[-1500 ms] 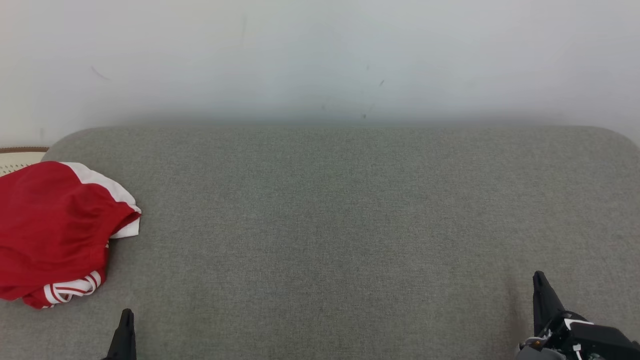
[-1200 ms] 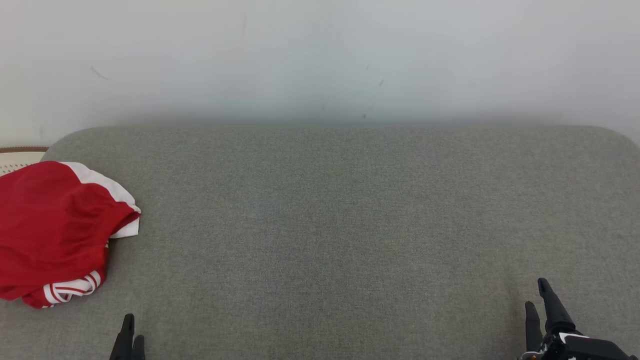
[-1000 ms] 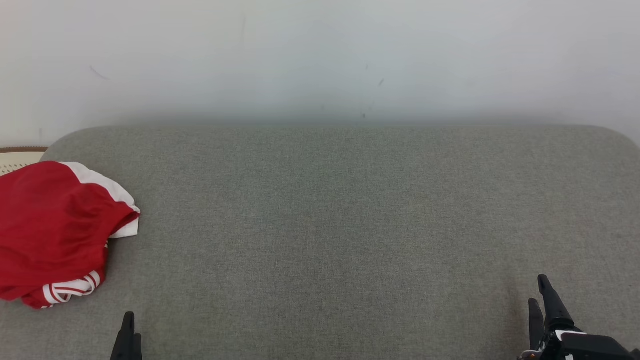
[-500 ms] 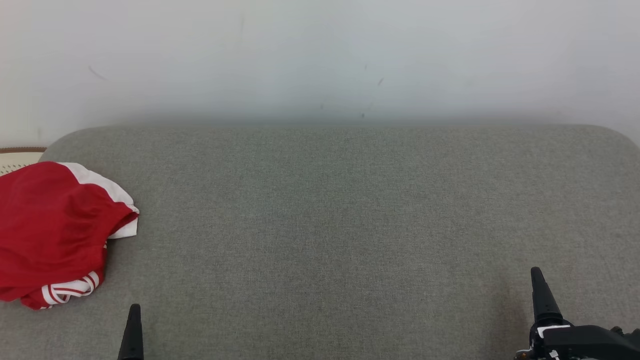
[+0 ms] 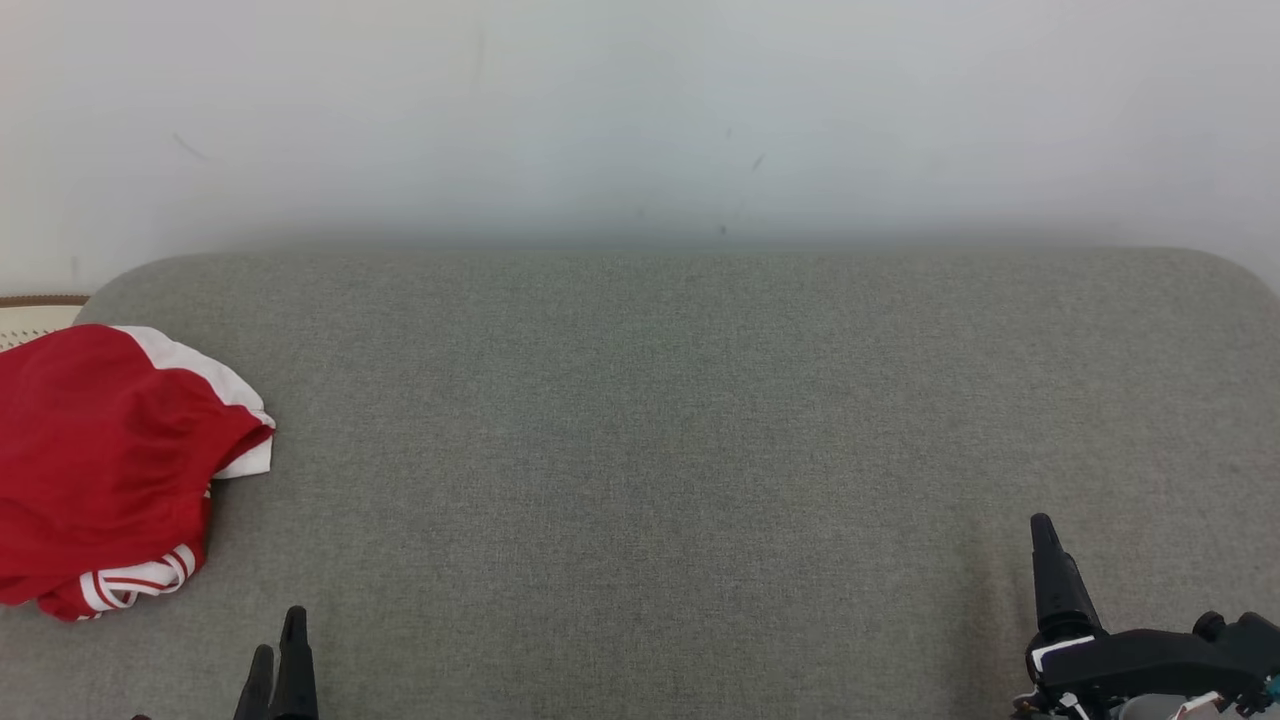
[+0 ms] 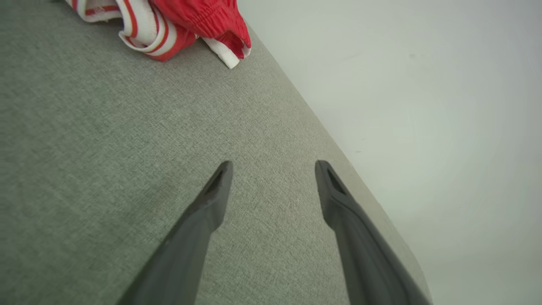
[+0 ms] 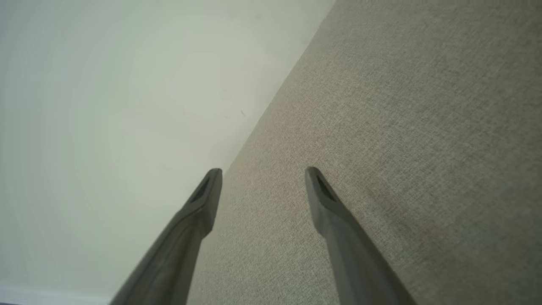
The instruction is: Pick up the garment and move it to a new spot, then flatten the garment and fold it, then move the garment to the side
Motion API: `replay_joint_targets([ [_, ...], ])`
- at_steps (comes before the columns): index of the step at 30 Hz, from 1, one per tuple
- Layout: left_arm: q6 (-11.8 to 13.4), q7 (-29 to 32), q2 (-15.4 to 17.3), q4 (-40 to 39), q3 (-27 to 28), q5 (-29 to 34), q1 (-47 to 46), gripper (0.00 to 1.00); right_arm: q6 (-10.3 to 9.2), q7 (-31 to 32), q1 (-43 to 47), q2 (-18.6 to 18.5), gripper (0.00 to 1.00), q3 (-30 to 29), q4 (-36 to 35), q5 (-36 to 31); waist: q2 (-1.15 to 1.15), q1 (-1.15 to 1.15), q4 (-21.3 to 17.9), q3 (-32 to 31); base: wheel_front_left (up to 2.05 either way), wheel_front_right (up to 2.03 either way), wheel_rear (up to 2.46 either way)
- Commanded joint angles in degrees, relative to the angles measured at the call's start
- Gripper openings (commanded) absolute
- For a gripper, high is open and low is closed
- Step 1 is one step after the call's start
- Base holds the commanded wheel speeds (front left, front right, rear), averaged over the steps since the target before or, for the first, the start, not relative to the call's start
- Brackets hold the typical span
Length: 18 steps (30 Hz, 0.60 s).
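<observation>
**Red garment lay bunched at the left, not yet picked up**

Red cloth with a white band and a stripy red-and-white hem made up the garment [image 5: 100, 450]. It lay in a soft heap at the far left of the counter [image 5: 650, 450], and part of it ran off the left side of the head view. It was not flat and not folded. Nothing was touching it.

The left end effector [image 6: 274, 167] was the closer one. It sat low at the near edge of the counter, to the right of the heap and apart from it. Its two dark fingers were spread wide with nothing between them. In its own wrist view the stripy hem showed at the top corner, well away from the fingertips.

The right end effector [image 7: 262, 171] was far over on the other side of the counter. Its fingers were spread wide too, and it was holding nothing. It pointed at bare grey cloth and the pale wall [image 5: 640, 100].

I think the very first step was in hand: picking the garment up. No grab had been made yet.

The next move probably belonged to the left arm. It would need to swing left toward the heap, come down over a thick fold near the stripy hem, and pinch enough cloth to lift the whole thing. A thin pinch might slip. The wide middle of the counter looked like a good new spot, with room for both arms to pull the garment flat.
</observation>
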Motion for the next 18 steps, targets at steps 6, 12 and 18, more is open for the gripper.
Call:
replay_joint_targets([
  [6, 2.01, -1.79, 0.52, -0.66, 0.35, 7.18, -1.38, 1.00, 0.02, -1.63, -0.95, -1.33, 1.00, 2.03, -0.87, -5.70, 0.00, -0.01, -0.05, 0.04, 0.00, 0.00, 0.00],
  [12, 3.63, -2.91, 0.61, -0.68, 0.46, 12.33, -1.52, 1.00, 0.02, -2.70, -1.03, -1.83, 1.00, 3.19, -0.73, -9.58, 0.00, -0.01, -0.04, 0.06, 0.00, 0.00, 0.00],
  [18, 4.72, -3.99, 0.82, -0.54, 0.27, 16.68, -1.59, 1.00, 0.02, -3.71, -1.15, -2.14, 1.00, 3.80, -0.35, -13.34, 0.00, -0.01, -0.10, 0.06, 0.00, 0.00, 0.00],
])
